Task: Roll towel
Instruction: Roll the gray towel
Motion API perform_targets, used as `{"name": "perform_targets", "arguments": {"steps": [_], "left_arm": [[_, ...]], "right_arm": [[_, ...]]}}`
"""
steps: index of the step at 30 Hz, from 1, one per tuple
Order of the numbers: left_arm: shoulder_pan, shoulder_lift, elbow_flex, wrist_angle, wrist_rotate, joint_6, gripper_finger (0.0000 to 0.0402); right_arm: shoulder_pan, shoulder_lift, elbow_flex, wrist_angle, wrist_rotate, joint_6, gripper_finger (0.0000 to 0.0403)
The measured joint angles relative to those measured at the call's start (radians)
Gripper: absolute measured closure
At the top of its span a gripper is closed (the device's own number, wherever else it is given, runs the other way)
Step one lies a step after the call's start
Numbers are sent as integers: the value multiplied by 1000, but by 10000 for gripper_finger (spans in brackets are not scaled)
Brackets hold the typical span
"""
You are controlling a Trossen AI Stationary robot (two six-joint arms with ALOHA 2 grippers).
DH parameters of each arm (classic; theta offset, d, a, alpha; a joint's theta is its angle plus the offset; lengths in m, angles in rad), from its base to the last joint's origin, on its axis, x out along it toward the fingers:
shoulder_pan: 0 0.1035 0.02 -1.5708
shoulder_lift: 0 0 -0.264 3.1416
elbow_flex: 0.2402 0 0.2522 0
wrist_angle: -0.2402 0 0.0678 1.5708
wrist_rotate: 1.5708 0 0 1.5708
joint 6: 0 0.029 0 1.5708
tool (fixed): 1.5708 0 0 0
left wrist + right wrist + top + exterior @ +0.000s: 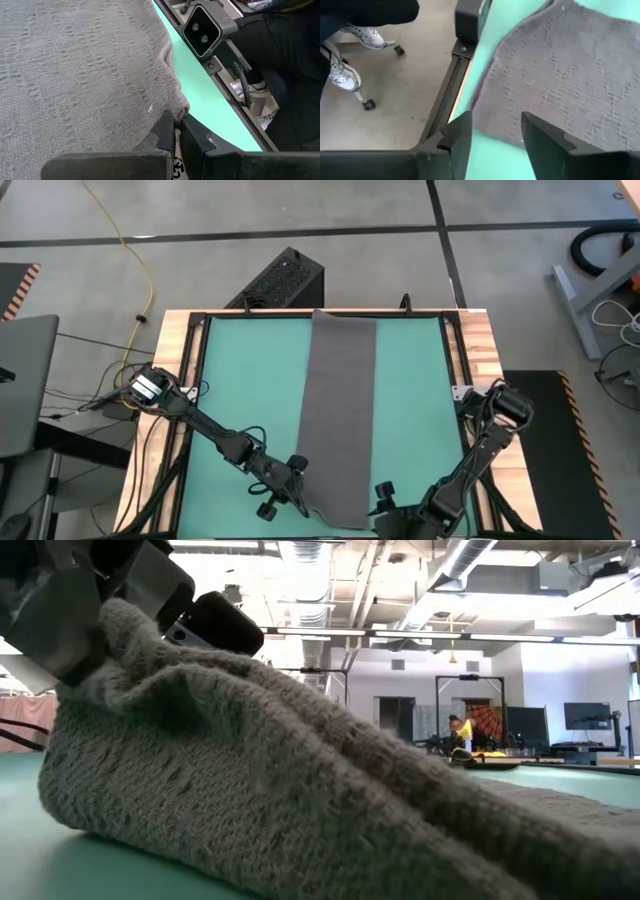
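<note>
The dark grey towel (340, 410) lies as a long strip on the green mat (240, 380), running from the far edge to the near edge. My left gripper (297, 480) is at its near left corner, shut on the cloth (75, 75). In the low view the towel (300, 790) rises to that gripper at the upper left. My right gripper (385, 502) is open at the near right corner. In the right wrist view its right finger stands over the towel's near edge (510, 135). My left gripper pinches the towel's near left corner (177, 107) between its two fingers. The cloth bunches into a small hump at the fingertips. In the low view that corner (120, 630) is raised off the mat, while the rest of the towel slopes down and lies on the mat.
The low camera (202, 30) sits on the table's near frame beside my left gripper. The black frame rail (455, 85) runs along the near edge. A black box (285, 280) stands beyond the far edge. A person's shoes (342, 75) show on the floor.
</note>
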Motion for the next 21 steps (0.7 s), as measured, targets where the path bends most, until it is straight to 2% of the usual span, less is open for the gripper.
{"name": "perform_targets", "arguments": {"steps": [6, 21], "left_arm": [[0, 0, 0, -4, 0, 2, 401], [0, 0, 0, -3, 14, 3, 401]], "right_arm": [[28, 100, 0, 63, 71, 4, 195], [32, 215, 26, 107, 138, -11, 234]]}}
